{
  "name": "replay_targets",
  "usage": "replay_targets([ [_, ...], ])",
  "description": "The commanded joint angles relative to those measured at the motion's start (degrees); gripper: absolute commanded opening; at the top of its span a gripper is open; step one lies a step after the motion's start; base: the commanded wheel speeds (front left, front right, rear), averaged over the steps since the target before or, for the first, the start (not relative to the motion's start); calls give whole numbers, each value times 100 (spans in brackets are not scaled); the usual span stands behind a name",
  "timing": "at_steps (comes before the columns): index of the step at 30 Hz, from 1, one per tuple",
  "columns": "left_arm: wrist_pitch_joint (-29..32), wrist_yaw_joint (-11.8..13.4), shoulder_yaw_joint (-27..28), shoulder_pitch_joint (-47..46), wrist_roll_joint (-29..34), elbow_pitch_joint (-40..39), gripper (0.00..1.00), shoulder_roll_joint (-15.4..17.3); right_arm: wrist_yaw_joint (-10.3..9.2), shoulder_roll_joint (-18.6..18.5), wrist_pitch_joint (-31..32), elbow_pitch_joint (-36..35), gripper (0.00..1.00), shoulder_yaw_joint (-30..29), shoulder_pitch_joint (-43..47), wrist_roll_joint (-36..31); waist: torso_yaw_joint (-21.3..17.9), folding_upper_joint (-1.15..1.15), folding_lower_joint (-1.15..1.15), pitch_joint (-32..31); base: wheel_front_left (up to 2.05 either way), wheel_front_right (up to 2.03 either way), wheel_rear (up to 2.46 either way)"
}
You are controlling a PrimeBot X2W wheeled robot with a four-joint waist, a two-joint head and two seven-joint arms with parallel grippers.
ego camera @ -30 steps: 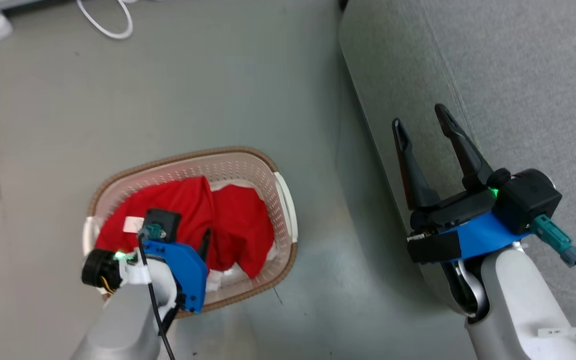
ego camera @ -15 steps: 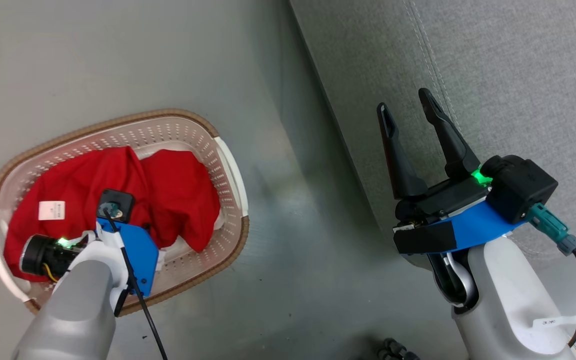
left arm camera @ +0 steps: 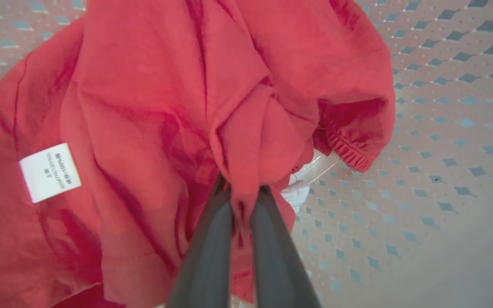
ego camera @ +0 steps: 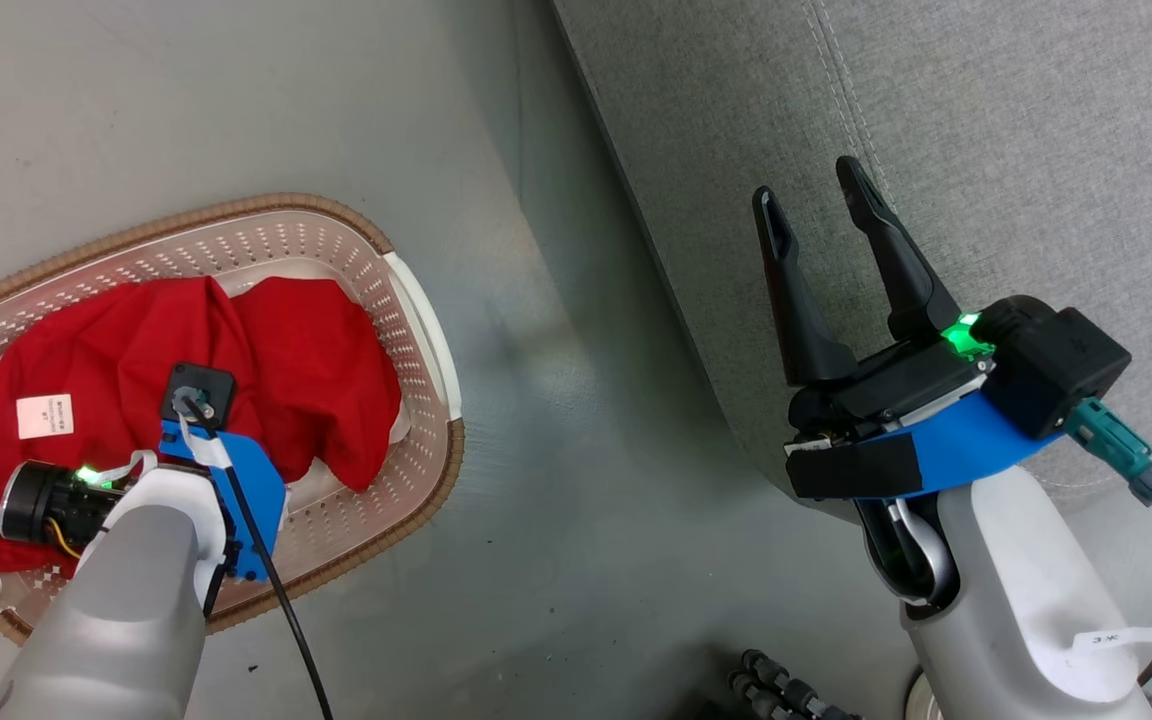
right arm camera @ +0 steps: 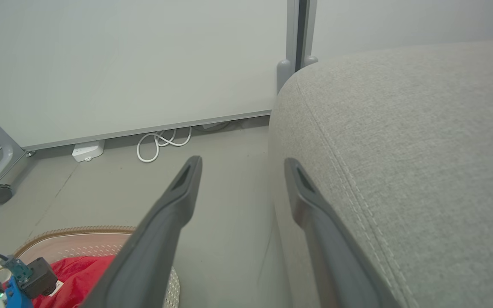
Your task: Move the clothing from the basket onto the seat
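Pinching a fold of the clothing [left arm camera: 152, 98] with the left claw [left arm camera: 243, 191], lower left, inside the basket [ego camera: 425, 330]; seat [ego camera: 986, 120] far upper right, beside the wide, empty right claw [ego camera: 821, 212].

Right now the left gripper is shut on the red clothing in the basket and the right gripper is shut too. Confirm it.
Wrong on the right gripper: it is open, jaws spread and empty, as the right wrist view shows. The left gripper is shut on the clothing in the basket.
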Motion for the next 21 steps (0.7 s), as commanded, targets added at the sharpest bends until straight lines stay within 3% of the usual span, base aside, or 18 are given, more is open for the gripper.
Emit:
replay_targets([
  [1, -30, -15, -12, -95, -29, 15, 0, 11, 3, -10, -22, -13, 100, -12, -60, 20, 4, 0, -1, -1, 0, 0, 0],
  [12, -212, -159, -77, -142, -149, 144, 0, -112, 3, -11, -21, 53, 100, -3, -62, -95, 140, 0, -1, -169, 0, 0, 0],
  [21, -718, -326, -161, 110, -287, 202, 0, -586, 3, -12, -21, 346, 100, -230, 212, -454, 642, 0, -1, -1121, 0, 0, 0],
])
